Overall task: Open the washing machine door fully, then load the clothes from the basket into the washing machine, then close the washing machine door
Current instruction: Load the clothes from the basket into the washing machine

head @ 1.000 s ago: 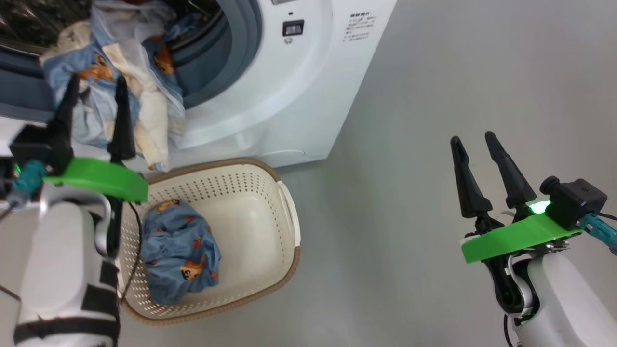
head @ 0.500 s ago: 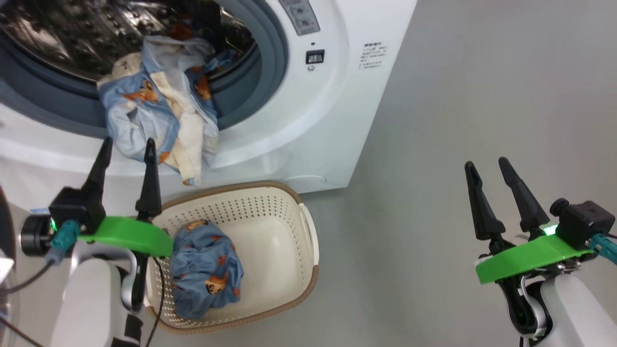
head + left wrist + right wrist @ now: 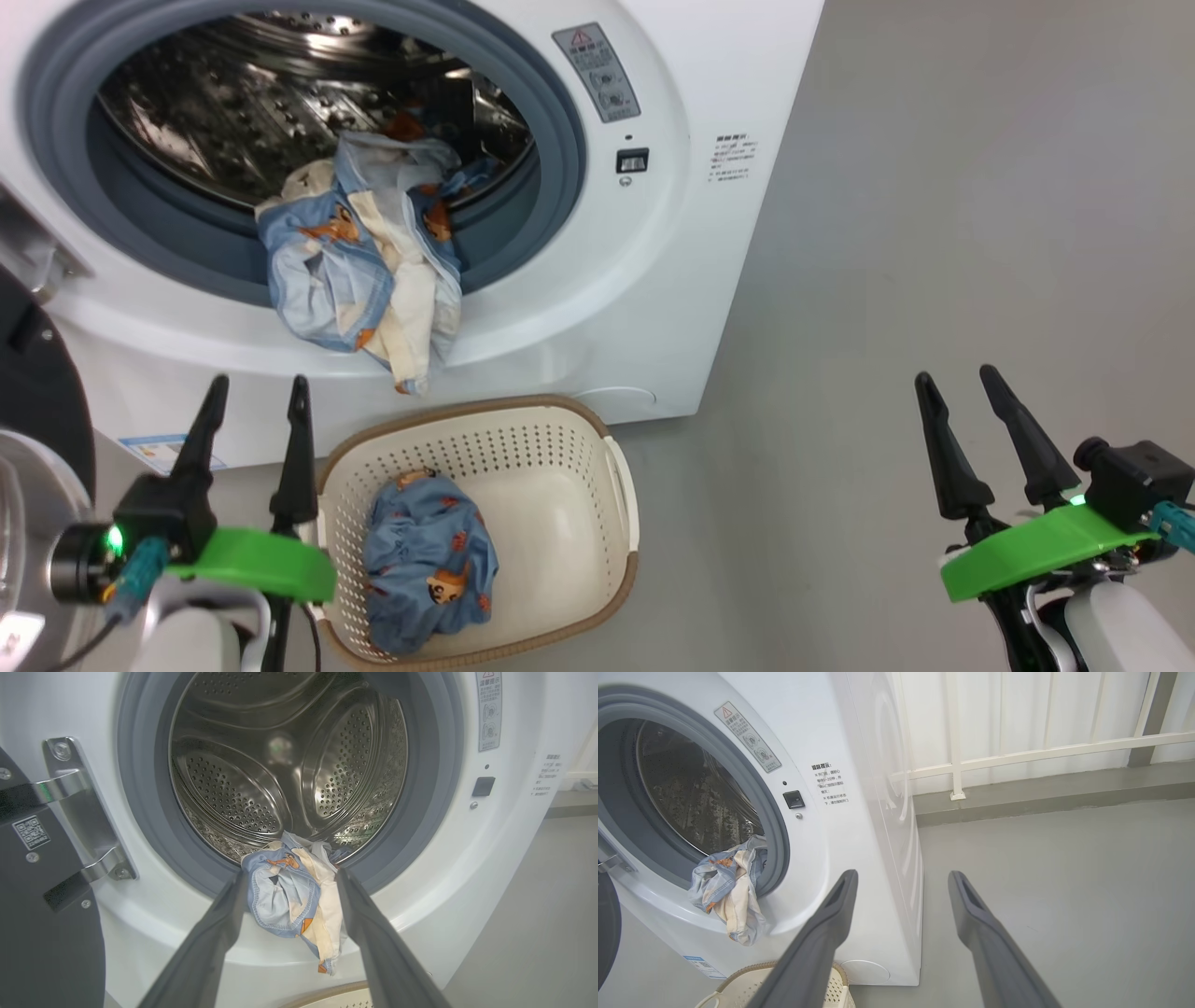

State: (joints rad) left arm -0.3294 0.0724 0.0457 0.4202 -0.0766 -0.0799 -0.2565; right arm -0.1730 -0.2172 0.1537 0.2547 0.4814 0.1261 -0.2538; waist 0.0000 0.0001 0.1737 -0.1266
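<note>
1. Standing swung out to the left of the washing machine [image 3: 672, 317], the washing machine door [image 3: 33, 392] is leaving the mouth completely uncovered. The opening step is looking done.
2. Loading is looking about half done. One piece of the clothes [image 3: 359, 271] is lying across the grey rubber ring [image 3: 560, 140]. Part of it is sitting in the steel drum [image 3: 280, 765], and the rest is hanging down over the white front, above the basket [image 3: 627, 523].
3. A second bundle of blue bear-print fabric [image 3: 425, 560] is lying inside the basket, toward its left side. The basket is sitting on the floor [image 3: 934, 233], right against the foot of the machine.
4. What I judge to be left:
   - pushing the draped piece fully inside, so that nothing is trailing over the ring;
   - lifting the second bundle in;
   - swinging the door closed.
5. The left fingers [image 3: 297, 448] are standing spread wide apart and are gripping nothing. They are hovering just left of the basket and below the hanging garment, without touching either. In the left wrist view the draped piece is showing between them, but it is lying farther off.
6. The right fingers [image 3: 941, 448] are likewise spread wide and empty. They are hovering over bare floor, well apart from the basket and the machine.
</note>
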